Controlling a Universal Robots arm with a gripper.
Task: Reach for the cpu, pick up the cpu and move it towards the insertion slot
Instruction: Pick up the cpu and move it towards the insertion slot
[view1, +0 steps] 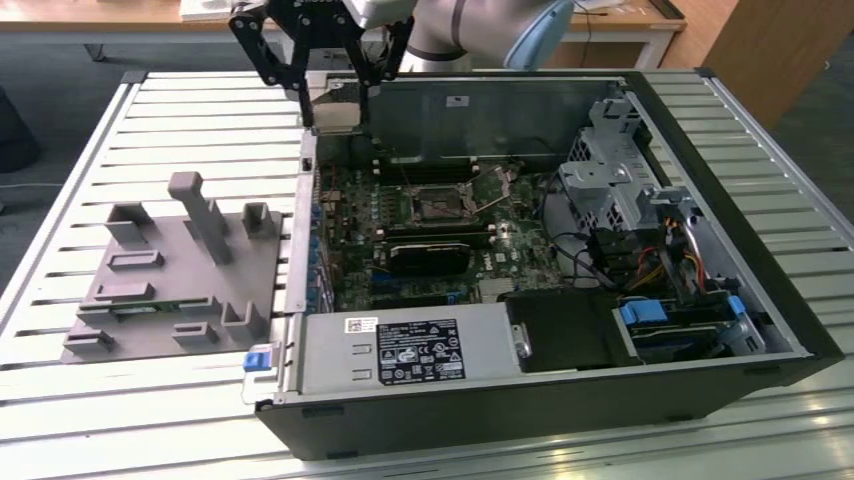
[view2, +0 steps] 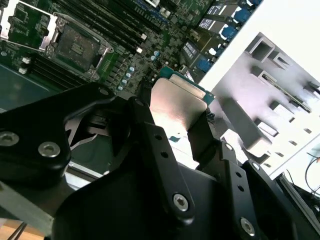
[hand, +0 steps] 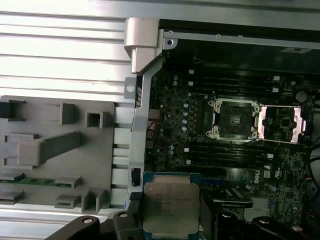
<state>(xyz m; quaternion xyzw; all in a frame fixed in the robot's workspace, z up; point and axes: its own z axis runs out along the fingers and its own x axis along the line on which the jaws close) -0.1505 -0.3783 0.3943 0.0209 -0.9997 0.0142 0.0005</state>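
Aloft, cpu (hand: 170, 206) in tool (view1: 336, 118) grip, well apart from insertion slot (hand: 234, 119).

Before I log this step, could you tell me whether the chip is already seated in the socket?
No, in the first wrist view the chip sits between the gripper fingers, away from the open socket.

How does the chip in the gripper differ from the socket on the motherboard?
The chip has a closed, silvery metal top, while the socket has a dark centre inside a thin metal frame. The chip is held up between the fingers of the gripper, above the edge of the computer case; the socket lies flat and fixed on the motherboard, with nothing in it. Both are square.
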